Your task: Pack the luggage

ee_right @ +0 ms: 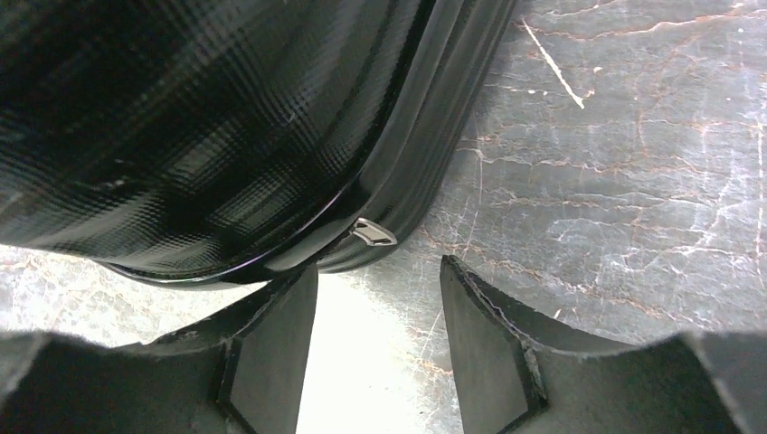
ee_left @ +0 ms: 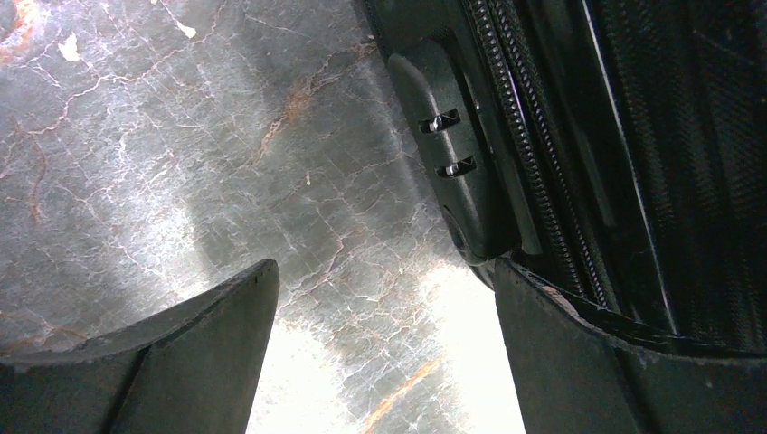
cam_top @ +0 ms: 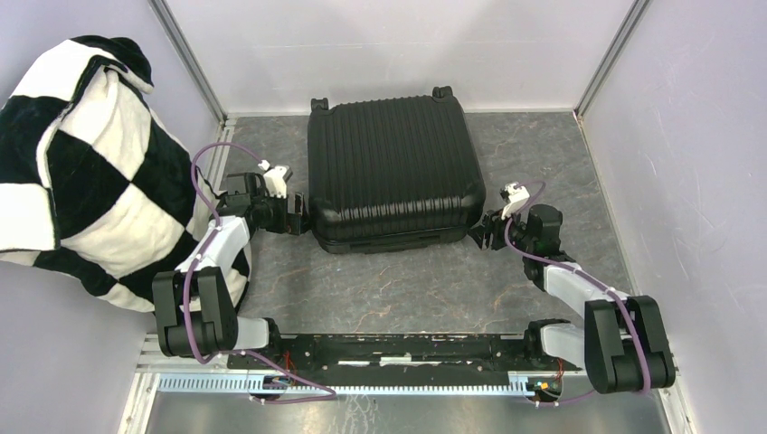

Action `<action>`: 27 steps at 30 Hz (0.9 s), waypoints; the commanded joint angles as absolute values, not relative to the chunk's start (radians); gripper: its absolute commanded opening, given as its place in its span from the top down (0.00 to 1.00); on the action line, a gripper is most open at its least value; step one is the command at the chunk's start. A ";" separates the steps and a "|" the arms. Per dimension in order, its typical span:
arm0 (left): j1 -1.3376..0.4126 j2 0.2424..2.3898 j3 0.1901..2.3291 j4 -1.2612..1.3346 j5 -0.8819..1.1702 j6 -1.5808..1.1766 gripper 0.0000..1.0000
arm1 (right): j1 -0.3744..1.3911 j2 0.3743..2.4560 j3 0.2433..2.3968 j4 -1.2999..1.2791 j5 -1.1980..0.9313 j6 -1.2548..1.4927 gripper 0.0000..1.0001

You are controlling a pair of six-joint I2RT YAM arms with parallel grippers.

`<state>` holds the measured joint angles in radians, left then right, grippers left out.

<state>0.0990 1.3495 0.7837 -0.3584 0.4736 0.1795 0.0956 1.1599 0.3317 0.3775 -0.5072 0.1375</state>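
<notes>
The luggage (cam_top: 394, 167), a black ribbed hard-shell suitcase, lies flat and closed in the middle of the table, its caster wheels at the far edge. My left gripper (cam_top: 296, 214) sits at its near left corner, open, nothing between its fingers (ee_left: 213, 348); the left wrist view shows the zipper seam and a side foot (ee_left: 452, 163) close to the right finger. At the near right corner my right gripper (cam_top: 486, 232) stands open and empty. Its left finger (ee_right: 280, 334) is just under the shell's rim, beside a metal zipper pull (ee_right: 373, 233).
A black-and-white checkered blanket (cam_top: 81, 163) is heaped at the far left against the wall, beside the left arm. White walls enclose the grey marbled table (cam_top: 407, 289) on three sides. The arms' mounting rail (cam_top: 389, 348) runs along the near edge.
</notes>
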 commanded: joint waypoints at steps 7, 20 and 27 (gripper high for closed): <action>0.097 1.367 0.833 -0.332 0.545 0.122 0.05 | 0.096 1.182 0.399 0.569 -0.618 -0.015 0.43; 0.113 1.361 0.852 -0.368 0.538 0.145 0.06 | 0.096 1.210 0.383 0.672 -0.679 -0.085 0.73; 0.126 1.351 0.847 -0.370 0.527 0.138 0.06 | 0.092 1.167 0.357 0.605 -0.427 -0.085 1.00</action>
